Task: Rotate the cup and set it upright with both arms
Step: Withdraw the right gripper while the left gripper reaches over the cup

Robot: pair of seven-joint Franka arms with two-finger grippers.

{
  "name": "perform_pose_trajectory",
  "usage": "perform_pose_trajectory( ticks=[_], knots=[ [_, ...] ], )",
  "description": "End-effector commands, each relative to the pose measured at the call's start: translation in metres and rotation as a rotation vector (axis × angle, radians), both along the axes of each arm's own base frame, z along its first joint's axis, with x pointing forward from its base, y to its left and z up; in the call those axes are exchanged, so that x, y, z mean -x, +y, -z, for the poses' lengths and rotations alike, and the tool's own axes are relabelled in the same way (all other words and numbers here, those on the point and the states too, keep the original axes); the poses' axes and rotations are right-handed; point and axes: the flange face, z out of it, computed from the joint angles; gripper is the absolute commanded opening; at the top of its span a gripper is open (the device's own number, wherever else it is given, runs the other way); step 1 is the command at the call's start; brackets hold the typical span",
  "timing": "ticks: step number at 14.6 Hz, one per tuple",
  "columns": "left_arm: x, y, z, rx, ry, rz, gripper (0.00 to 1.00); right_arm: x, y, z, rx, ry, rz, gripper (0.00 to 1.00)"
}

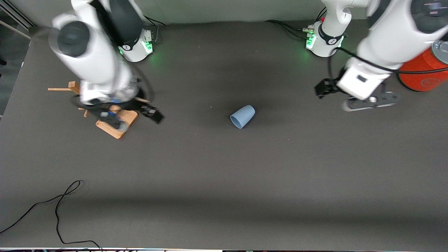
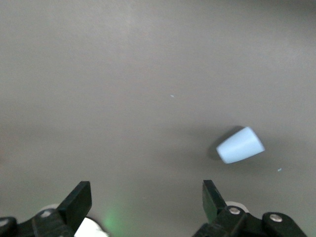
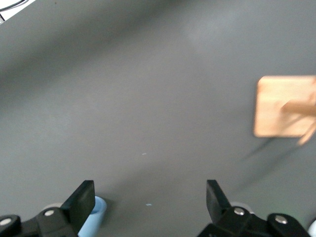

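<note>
The light-blue cup [image 1: 242,116] lies on its side in the middle of the table, its wider end turned toward the front camera and the right arm's end. My left gripper [image 1: 367,102] hangs open and empty over the table toward the left arm's end, apart from the cup. In the left wrist view the cup [image 2: 240,145] lies ahead of the open left gripper [image 2: 144,200]. My right gripper [image 1: 113,119] is open and empty over bare table between the cup and the wooden rack. In the right wrist view [image 3: 150,202] the cup [image 3: 95,217] shows partly hidden by one finger [image 3: 81,200].
A wooden rack [image 1: 115,122] stands toward the right arm's end; its base shows in the right wrist view [image 3: 284,106]. An orange-red can with a grey lid [image 1: 425,71] stands at the left arm's end. A black cable [image 1: 63,203] lies near the front edge.
</note>
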Motion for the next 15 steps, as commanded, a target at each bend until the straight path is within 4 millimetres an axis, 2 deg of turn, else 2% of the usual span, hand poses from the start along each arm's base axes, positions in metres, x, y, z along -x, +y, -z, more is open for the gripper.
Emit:
perform_pose_trajectory(
  ticks=[1, 3, 4, 6, 8, 10, 11, 13, 15],
  knots=[
    [-0.013, -0.077, 0.027, -0.043, 0.011, -0.132, 1.00, 0.026, -0.074, -0.029, -0.040, -0.001, -0.147, 1.00],
    [-0.025, -0.117, 0.057, -0.076, 0.025, -0.239, 1.00, 0.040, -0.129, -0.028, -0.064, -0.005, -0.261, 1.00],
    [-0.032, -0.128, 0.072, -0.085, 0.034, -0.286, 1.00, 0.046, -0.147, -0.028, -0.070, -0.015, -0.292, 1.00],
    [-0.048, -0.144, 0.099, -0.096, 0.052, -0.349, 1.00, 0.056, -0.157, -0.024, -0.070, -0.022, -0.317, 1.00],
    [-0.053, -0.168, 0.128, -0.131, 0.045, -0.358, 1.00, 0.054, -0.169, -0.021, -0.065, -0.034, -0.368, 1.00],
    [-0.052, -0.194, 0.163, -0.186, 0.026, -0.355, 1.00, 0.051, -0.184, -0.021, -0.061, -0.043, -0.427, 1.00],
    [-0.051, -0.204, 0.181, -0.212, 0.023, -0.353, 1.00, 0.052, -0.186, -0.021, -0.061, -0.043, -0.441, 1.00],
    [-0.049, -0.217, 0.207, -0.242, -0.002, -0.338, 1.00, 0.054, -0.193, -0.022, -0.065, -0.035, -0.431, 1.00],
    [-0.042, -0.232, 0.241, -0.285, -0.008, -0.299, 1.00, 0.054, -0.197, -0.013, -0.068, -0.021, -0.424, 1.00]
  ],
)
